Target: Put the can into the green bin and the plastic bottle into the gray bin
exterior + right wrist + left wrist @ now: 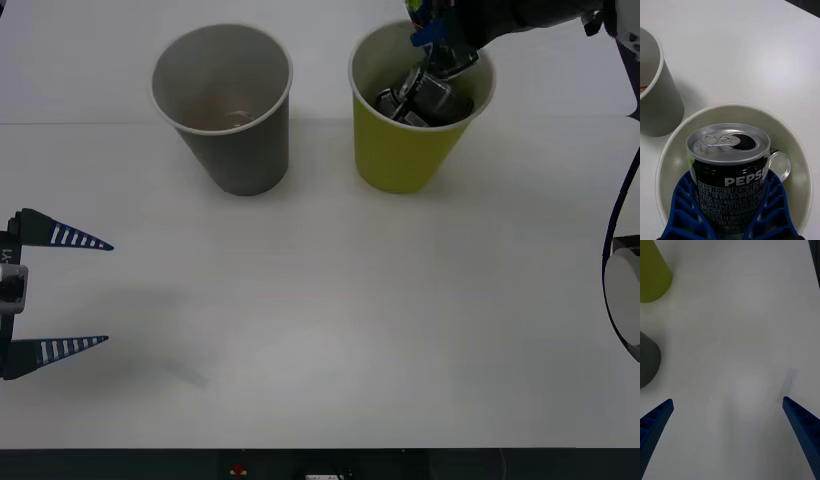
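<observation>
Right end effector [730,221] grasping the can [729,165] above the green bin [410,160]; left end effector [90,292] released above the desk [350,320].

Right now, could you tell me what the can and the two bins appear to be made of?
The can, held by the right gripper above the green bin, looks like metal: shiny silver top, glossy black printed wall. The green bin and the gray bin look like matte paper cups with rolled white rims, though coated card is possible.
</observation>
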### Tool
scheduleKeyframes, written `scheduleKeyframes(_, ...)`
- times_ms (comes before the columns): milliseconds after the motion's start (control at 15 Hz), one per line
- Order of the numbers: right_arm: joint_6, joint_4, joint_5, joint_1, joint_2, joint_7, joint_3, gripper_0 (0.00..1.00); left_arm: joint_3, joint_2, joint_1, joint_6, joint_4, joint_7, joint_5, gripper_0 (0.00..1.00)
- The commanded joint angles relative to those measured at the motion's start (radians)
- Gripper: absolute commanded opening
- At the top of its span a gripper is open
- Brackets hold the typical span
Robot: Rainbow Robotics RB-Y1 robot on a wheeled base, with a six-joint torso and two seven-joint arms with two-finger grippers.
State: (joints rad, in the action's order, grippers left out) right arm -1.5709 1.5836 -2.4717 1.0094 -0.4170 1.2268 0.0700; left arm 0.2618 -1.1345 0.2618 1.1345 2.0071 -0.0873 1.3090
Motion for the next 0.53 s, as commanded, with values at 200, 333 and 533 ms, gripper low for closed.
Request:
scheduleKeyframes(200,0.0,-0.116,-0.003,0.057,0.0,-0.013,-0.041,0.0,0.0,0.0,0.0,0.0,0.0,0.0,0.0,1.0)
scheduleKeyframes(333,0.0,-0.12,-0.003,0.057,0.0,-0.018,-0.047,0.16,0.0,0.0,0.0,0.0,0.0,0.0,0.0,1.0)
scheduleKeyframes(533,0.0,-0.12,0.005,0.061,0.0,-0.018,-0.042,1.0,0.0,0.0,0.0,0.0,0.0,0.0,0.0,1.0)
